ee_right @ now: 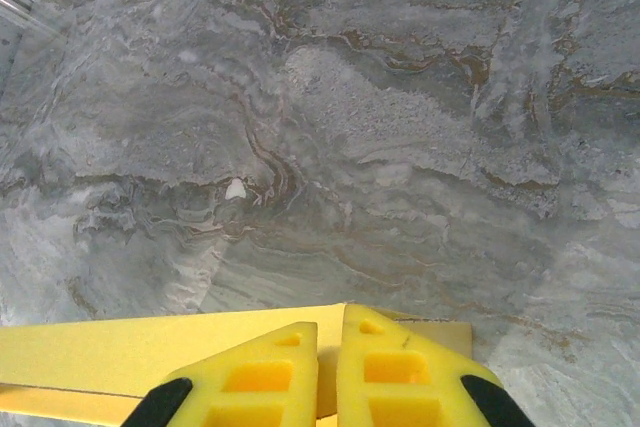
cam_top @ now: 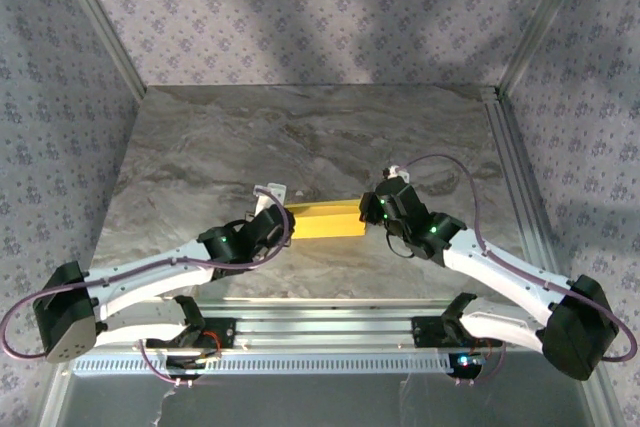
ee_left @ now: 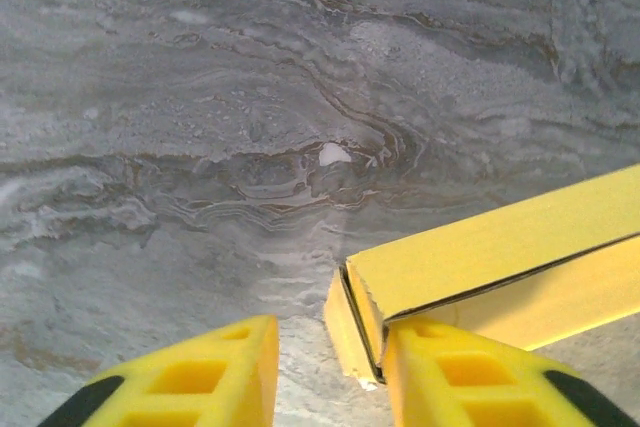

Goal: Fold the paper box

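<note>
The left gripper has its fingers spread, and one layered end of the paper box sits in the gap, just beside its right finger. From above, the yellow box runs lengthwise, left to right, from those fingers to the right gripper. In its own wrist view, that gripper's fingers are almost pressed together, pinching a thin edge at the box's other end.

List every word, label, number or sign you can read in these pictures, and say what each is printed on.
None: there is no readable text here.
The paper box is plain yellow.
The table is marbled grey with no markings.
The wall covering carries a repeated ornamental motif, not letters.
</note>
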### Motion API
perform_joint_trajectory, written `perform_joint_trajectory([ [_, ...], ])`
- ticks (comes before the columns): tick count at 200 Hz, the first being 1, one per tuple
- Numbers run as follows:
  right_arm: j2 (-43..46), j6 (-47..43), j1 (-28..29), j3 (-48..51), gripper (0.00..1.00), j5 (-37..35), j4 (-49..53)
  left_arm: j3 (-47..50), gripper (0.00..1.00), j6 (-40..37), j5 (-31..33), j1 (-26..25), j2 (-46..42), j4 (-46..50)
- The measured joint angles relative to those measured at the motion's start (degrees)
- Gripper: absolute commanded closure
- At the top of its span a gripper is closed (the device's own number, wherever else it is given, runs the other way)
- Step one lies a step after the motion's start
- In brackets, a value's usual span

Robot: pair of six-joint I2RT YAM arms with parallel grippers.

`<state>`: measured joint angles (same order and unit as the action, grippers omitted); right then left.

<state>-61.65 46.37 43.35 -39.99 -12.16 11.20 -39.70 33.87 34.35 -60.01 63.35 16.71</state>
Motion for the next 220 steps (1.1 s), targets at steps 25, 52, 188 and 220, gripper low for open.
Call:
perform_joint_trajectory([
  [25,0.11,0.39,0.09,0.00,0.94,-0.52,0.33,0.00,0.51,0.96,-0.98,-0.02,-1.42,1.70],
  [52,0.15,0.61,0.31,0.00,0.94,-0.72,0.50,0.00,0.45,3.52,-3.54,-0.02,-4.35,3.63],
  [188,0.17,0.81,0.94,0.00,0.95,-1.60,0.74,-5.68,0.47,44.22,-15.39,5.03,-1.40,11.04],
  [220,0.17,0.81,0.94,0.00,0.95,-1.57,0.76,-5.44,0.45,51.78,-17.55,6.21,-0.79,10.03],
])
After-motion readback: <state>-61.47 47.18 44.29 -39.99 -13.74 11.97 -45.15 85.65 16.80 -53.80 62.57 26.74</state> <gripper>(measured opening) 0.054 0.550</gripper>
